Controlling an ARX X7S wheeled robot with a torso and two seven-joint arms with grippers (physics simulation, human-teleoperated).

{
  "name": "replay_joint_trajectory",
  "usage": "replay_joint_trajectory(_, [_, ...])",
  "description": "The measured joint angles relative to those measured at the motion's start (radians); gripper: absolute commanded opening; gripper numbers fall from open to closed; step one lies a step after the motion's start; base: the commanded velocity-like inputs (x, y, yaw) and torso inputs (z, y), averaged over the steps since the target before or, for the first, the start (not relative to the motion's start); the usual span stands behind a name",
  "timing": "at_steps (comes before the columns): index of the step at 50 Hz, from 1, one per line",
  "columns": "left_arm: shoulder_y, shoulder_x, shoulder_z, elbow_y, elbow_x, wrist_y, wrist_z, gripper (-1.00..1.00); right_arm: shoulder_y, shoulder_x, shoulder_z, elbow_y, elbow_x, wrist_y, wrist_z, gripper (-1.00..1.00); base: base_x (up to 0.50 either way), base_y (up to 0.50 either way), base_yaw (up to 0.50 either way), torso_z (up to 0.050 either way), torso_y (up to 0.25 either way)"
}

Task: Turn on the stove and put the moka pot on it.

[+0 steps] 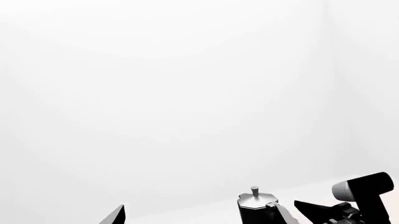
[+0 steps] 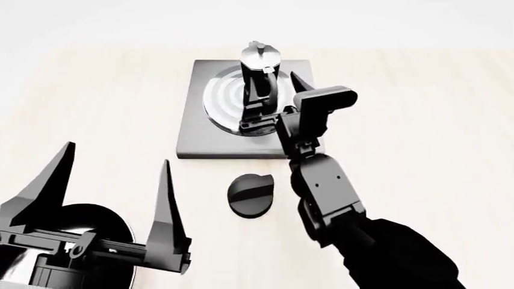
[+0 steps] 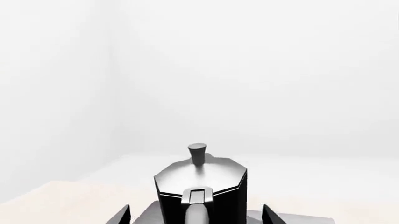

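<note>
Writing or brand marks appear nowhere on anything in view. Moka pot (image 2: 259, 75) stands upright on the stove (image 2: 201, 129), on the middle of the raised ringed burner (image 2: 226, 102), its handle turned toward the robot. The right claw (image 2: 277, 99) sits at that handle: in the right wrist view its two finger tips show spread apart on either side of the pot's (image 3: 201, 191) body, and whether they touch pot or handle cannot be told. The pot's silver lid (image 3: 199, 175) with its small knob is closed.

The round black stove knob (image 2: 251, 194) lies on the pale bench (image 2: 96, 102), just beside the stove's near edge, close to the right forearm. The left claw (image 2: 112, 180) hovers well away from the stove on the near-left side, fingers spread wide and holding nothing, above a black frying pan (image 2: 112, 226). From the left wrist view the pot's (image 1: 255, 203) lid and the right claw (image 1: 305, 210) peek in at the frame's edge
</note>
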Motion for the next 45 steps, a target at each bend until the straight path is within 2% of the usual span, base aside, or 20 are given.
replay_joint_trajectory(7, [-0.012, -0.015, -0.017, 0.011, -0.016, -0.013, -0.004, 1.0, 0.031, 0.019, -0.004, -0.06, -0.003, -0.03, 0.026, 1.0, 0.0, 0.0, 0.0, 0.0, 0.0])
replay_joint_trajectory(15, [-0.034, -0.037, -0.043, 0.031, -0.043, -0.036, -0.008, 1.0, 0.093, 0.112, -0.035, -0.276, -0.068, -0.048, 0.162, 1.0, 0.0, 0.0, 0.0, 0.0, 0.0])
replay_joint_trajectory(29, [-0.143, -0.089, -0.117, 0.091, -0.132, -0.138, 0.003, 1.0, 0.249, 0.322, -0.056, -0.696, -0.198, -0.023, 0.43, 1.0, 0.0, 0.0, 0.0, 0.0, 0.0])
replay_joint_trajectory(45, [-0.303, -0.162, -0.22, 0.171, -0.233, -0.257, 0.03, 1.0, 0.453, 0.616, -0.028, -1.149, -0.347, 0.115, 0.784, 1.0, 0.0, 0.0, 0.0, 0.0, 0.0])
